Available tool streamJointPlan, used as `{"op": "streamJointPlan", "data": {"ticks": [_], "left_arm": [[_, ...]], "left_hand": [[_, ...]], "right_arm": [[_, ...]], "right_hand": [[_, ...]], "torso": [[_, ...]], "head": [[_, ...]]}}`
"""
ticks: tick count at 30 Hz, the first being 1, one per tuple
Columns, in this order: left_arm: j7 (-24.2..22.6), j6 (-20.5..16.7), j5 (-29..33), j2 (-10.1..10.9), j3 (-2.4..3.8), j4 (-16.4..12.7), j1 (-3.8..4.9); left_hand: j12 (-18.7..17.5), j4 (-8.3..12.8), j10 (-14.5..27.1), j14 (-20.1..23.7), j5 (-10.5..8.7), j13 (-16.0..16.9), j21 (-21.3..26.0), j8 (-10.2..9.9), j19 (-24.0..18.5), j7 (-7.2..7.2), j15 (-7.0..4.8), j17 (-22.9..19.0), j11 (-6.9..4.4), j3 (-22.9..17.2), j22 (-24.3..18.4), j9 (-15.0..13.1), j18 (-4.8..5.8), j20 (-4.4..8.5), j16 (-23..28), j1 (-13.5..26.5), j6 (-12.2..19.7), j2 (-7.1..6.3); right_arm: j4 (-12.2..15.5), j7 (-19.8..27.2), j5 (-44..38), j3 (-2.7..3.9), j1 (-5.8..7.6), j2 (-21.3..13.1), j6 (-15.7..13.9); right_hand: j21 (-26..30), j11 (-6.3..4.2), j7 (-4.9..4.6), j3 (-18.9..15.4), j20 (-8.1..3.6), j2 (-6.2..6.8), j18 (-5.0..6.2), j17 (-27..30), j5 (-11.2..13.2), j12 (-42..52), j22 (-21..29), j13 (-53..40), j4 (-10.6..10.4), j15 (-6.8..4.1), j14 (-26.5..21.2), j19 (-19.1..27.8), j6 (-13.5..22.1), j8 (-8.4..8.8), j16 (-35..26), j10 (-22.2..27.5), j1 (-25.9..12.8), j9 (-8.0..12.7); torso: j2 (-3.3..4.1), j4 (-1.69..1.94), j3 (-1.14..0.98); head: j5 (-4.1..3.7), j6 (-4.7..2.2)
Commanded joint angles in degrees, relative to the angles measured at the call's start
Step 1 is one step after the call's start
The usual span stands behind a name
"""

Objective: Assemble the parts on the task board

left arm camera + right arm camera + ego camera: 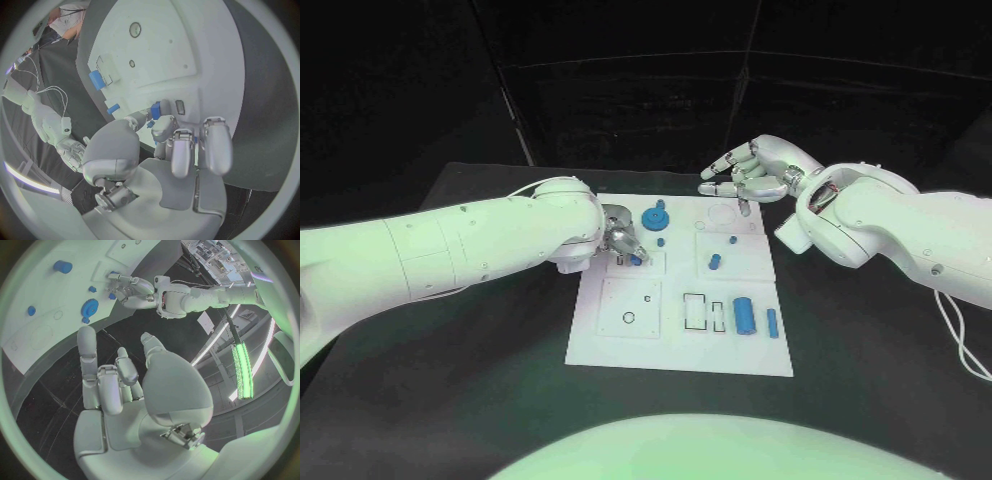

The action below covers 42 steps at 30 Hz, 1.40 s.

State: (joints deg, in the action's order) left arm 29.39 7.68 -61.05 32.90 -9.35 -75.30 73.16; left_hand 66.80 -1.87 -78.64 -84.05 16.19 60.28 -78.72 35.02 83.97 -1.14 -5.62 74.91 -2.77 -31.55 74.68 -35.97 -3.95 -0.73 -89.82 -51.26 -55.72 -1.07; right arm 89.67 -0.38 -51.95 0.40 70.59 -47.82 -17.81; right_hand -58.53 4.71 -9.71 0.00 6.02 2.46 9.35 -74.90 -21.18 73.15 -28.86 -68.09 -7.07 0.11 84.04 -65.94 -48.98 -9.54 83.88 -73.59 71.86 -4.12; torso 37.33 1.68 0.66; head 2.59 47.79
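The white task board [629, 340] lies mid-table. My left hand [620, 240] is low over the board's far left part, thumb and fingers above a small blue part [155, 111] that sits at the board surface [635, 259]. My right hand [754, 170] hovers above the board's far right corner with its fingers apart and nothing in them [115, 380]. A round blue part [655, 220] stands just beyond the left hand. A blue peg [715, 262] stands near the middle. A blue cylinder [744, 314] and a thin blue bar [772, 321] lie at the right.
The black table [473, 330] surrounds the board on all sides. Empty outlined slots [700, 311] and small holes [630, 318] mark the board's near half. In the right wrist view the left hand [134, 290] shows beside the round blue part [89, 306].
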Motion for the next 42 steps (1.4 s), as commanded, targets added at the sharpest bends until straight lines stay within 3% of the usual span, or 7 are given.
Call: {"op": "streamJointPlan", "data": {"ticks": [1, 16, 21, 24, 35, 39, 42], "left_arm": [[0.4, 1.3, -0.5, -0.1, -0.14, 0.1, -0.15], [0.2, 0.4, -0.5, -0.2, -0.13, 0.5, -0.15], [0.2, 0.5, -0.5, -0.2, -0.12, 0.3, -0.09], [0.2, 0.5, -0.5, -0.1, -0.11, 0.2, -0.04], [0.2, 1.2, -0.5, 0.0, -0.11, 0.1, 0.07], [0.2, 1.5, -0.5, 0.0, -0.11, 0.1, 0.08], [0.2, 1.5, -0.5, 0.1, -0.11, 0.1, 0.09]], "left_hand": [[0.4, -0.4, -0.2, -6.0, -0.17, 0.0, -0.1, -0.3, 1.2, -0.05, -0.34, 15.1, -0.01, 0.8, 0.0, 0.0, 0.6, 0.37, -0.2, 0.9, -0.4, -0.04], [1.3, -2.8, -0.8, -6.0, -0.72, 0.7, -0.4, -0.9, 1.4, 0.18, -0.39, 15.1, -0.16, 3.3, 0.5, 0.3, 0.7, 0.43, -0.2, 2.1, -1.5, 2.26], [1.4, -0.9, -0.9, -6.0, -0.41, 0.8, -0.5, -1.3, 1.4, 0.38, -0.5, 15.1, -0.34, 1.5, 0.7, 0.3, 0.72, 0.5, -0.2, -0.3, -1.4, 3.6], [1.4, 0.3, -0.9, -6.0, -0.35, 0.7, -0.4, -1.5, 1.4, 0.35, -0.49, 15.1, -0.32, 0.2, 0.7, 0.4, 0.72, 0.5, -0.2, -1.3, -1.4, 3.76], [1.3, 1.7, -0.8, -6.0, -0.45, 0.5, -0.4, -1.8, 1.4, 0.25, -0.41, 15.1, -0.24, -1.0, 0.8, 0.4, 0.72, 0.44, -0.2, -1.6, -1.5, 2.97], [1.2, 1.9, -0.8, -6.0, -0.65, 0.3, -0.4, -1.8, 1.4, 0.17, -0.35, 15.1, -0.16, -0.6, 0.7, 0.3, 0.71, 0.4, -0.2, -1.1, -1.7, 1.87], [1.2, 0.9, -0.9, -6.0, -0.92, 0.2, -0.4, -1.8, 1.4, 0.13, -0.29, 15.1, -0.11, 1.2, 0.8, 0.3, 0.73, 0.33, -0.2, 0.6, -2.1, 0.87]], "right_arm": [[0.1, 0.3, 0.2, 0.04, 0.12, 0.0, 0.2], [0.0, 0.3, 0.2, 0.04, 0.12, 0.1, 0.3], [0.0, 0.3, 0.2, 0.04, 0.12, 0.1, 0.3], [-0.1, 0.3, 0.2, 0.04, 0.12, 0.1, 0.3], [-0.1, 0.3, 0.2, 0.04, 0.12, 0.1, 0.4], [-0.1, 0.3, 0.2, 0.04, 0.12, 0.2, 0.5], [-0.1, 0.3, 0.2, 0.04, 0.12, 0.2, 0.5]], "right_hand": [[0.3, 0.0, -0.04, -0.4, -0.05, -0.38, 0.73, -2.5, -0.1, 0.2, 0.1, 0.1, 0.1, -0.05, 3.2, -0.1, 0.5, -0.37, -0.3, 0.5, 0.1, 0.0], [0.3, 0.0, -0.04, -0.4, -0.05, -0.38, 0.73, -2.5, -0.1, 0.2, 0.1, 0.1, 0.1, -0.05, 3.2, -0.1, 0.5, -0.37, -0.3, 0.5, 0.1, 0.0], [0.3, 0.0, -0.04, -0.4, -0.05, -0.38, 0.73, -2.5, -0.1, 0.2, 0.1, 0.1, 0.1, -0.05, 3.2, -0.1, 0.5, -0.37, -0.3, 0.5, 0.1, 0.0], [0.4, -0.01, -0.04, -0.5, -0.05, -0.4, 0.73, -2.5, -0.3, 0.2, 0.1, 0.1, 0.1, -0.05, 3.2, -0.2, 0.5, -0.41, -0.3, 0.5, 0.2, 0.0], [0.4, -0.01, -0.04, -0.5, -0.05, -0.4, 0.73, -2.5, -0.3, 0.2, 0.1, 0.1, 0.1, -0.05, 3.2, -0.2, 0.5, -0.41, -0.3, 0.5, 0.2, 0.0], [0.4, -0.01, -0.04, -0.5, -0.05, -0.4, 0.73, -2.5, -0.3, 0.2, 0.1, 0.1, 0.1, -0.05, 3.2, -0.2, 0.5, -0.41, -0.3, 0.5, 0.2, 0.0], [0.4, -0.01, -0.04, -0.5, -0.05, -0.4, 0.73, -2.5, -0.3, 0.2, 0.1, 0.1, 0.1, -0.05, 3.2, -0.2, 0.5, -0.41, -0.3, 0.5, 0.2, 0.0]], "torso": [[-0.01, 0.04, 0.0], [0.01, -0.04, 0.01], [0.02, -0.01, 0.0], [-0.01, 0.02, 0.01], [-0.02, 0.03, 0.01], [-0.02, 0.04, 0.02], [-0.01, 0.04, 0.03]], "head": [[-0.06, -0.02], [-0.07, -0.03], [-0.15, 0.03], [-0.21, 0.08], [-0.17, 0.18], [-0.13, 0.24], [-0.1, 0.28]]}}
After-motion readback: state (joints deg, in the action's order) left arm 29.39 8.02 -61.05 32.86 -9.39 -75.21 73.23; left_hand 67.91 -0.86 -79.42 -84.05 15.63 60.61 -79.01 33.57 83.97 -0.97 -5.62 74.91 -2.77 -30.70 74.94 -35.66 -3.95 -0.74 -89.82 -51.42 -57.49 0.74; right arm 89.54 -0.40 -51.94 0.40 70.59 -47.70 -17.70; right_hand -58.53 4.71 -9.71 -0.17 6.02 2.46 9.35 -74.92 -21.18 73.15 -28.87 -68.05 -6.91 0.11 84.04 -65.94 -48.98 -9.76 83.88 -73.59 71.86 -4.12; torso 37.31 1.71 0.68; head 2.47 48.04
